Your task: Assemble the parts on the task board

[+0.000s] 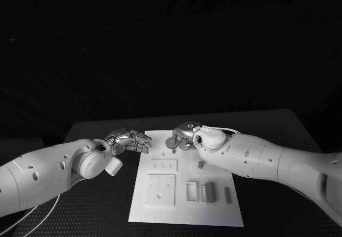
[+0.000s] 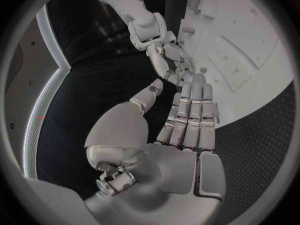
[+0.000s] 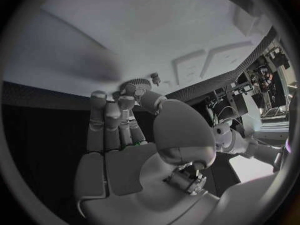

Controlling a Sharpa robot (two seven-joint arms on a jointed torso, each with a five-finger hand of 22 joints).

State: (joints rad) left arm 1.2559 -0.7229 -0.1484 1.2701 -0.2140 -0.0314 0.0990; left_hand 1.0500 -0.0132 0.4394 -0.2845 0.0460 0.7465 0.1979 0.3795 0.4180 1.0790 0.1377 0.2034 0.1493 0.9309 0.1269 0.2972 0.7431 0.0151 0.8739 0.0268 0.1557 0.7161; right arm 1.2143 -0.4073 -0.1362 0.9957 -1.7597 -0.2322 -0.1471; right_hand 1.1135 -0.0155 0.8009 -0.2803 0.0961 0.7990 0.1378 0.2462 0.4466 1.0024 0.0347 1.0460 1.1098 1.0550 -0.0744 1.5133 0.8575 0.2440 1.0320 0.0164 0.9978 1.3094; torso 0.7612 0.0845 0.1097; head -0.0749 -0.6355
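Observation:
The white task board [image 1: 182, 210] lies lengthwise in the middle of the table. Over its far end my right hand [image 1: 188, 135] is letting go of a small toothed gear [image 1: 173, 142] between thumb and fingertips. In the right wrist view the gear [image 3: 139, 85] sits at my fingertips [image 3: 119, 105], on the board [image 3: 156, 30], next to a small peg [image 3: 155, 77]. My left hand [image 1: 132, 140] hovers at the board's far left edge and holds nothing. In the left wrist view its fingers [image 2: 190, 115] lie straight with the thumb apart, pointing at the right hand [image 2: 164, 52] over the board [image 2: 250, 45].
On the board are two square recessed plates [image 1: 164, 164] [image 1: 160, 189], a round piece [image 1: 201, 166] and three upright slim blocks [image 1: 208, 192] toward the near end. Black table [image 1: 277, 128] surrounds the board on all sides.

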